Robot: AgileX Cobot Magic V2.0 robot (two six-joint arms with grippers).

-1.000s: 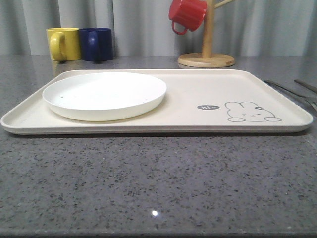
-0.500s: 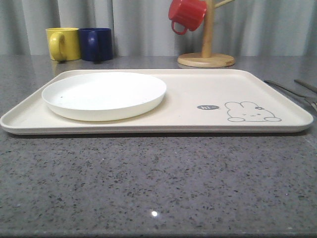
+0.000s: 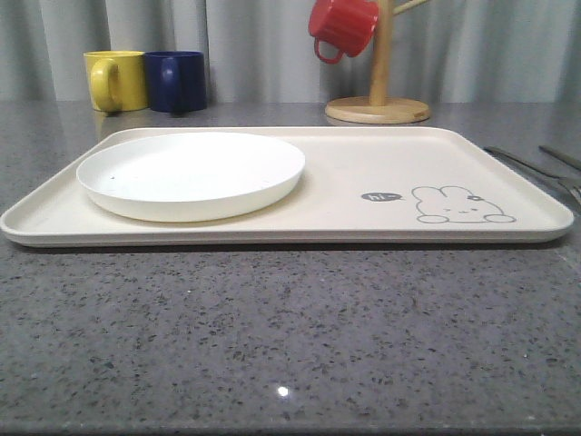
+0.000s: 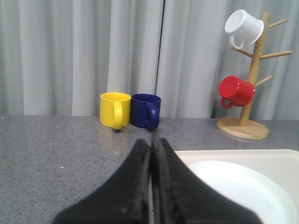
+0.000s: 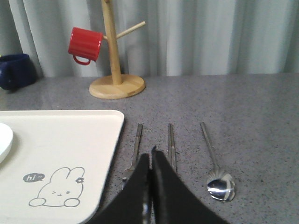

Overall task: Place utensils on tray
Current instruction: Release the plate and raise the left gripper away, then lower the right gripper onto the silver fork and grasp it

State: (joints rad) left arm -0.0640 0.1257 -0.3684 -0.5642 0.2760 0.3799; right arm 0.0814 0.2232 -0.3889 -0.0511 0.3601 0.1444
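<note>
Three silver utensils lie side by side on the grey table, just right of the tray. In the right wrist view they are a fork [image 5: 137, 142], a straight bar piece [image 5: 171, 143] and a spoon [image 5: 214, 158]. My right gripper [image 5: 150, 150] is shut and empty, hovering over the near ends of the fork and the bar. The cream tray [image 3: 381, 159] with the rabbit drawing [image 3: 463, 205] holds a round white plate [image 3: 191, 173] on its left half. Two utensil handles [image 3: 528, 165] show at the front view's right edge. My left gripper [image 4: 151, 140] is shut and empty, near the tray's left corner.
A yellow mug [image 3: 116, 80] and a blue mug [image 3: 177, 81] stand behind the tray at the left. A wooden mug tree [image 3: 379, 102] with a red mug [image 3: 342, 27] stands behind its right half; a white mug [image 4: 244, 27] hangs higher. Curtains close the back.
</note>
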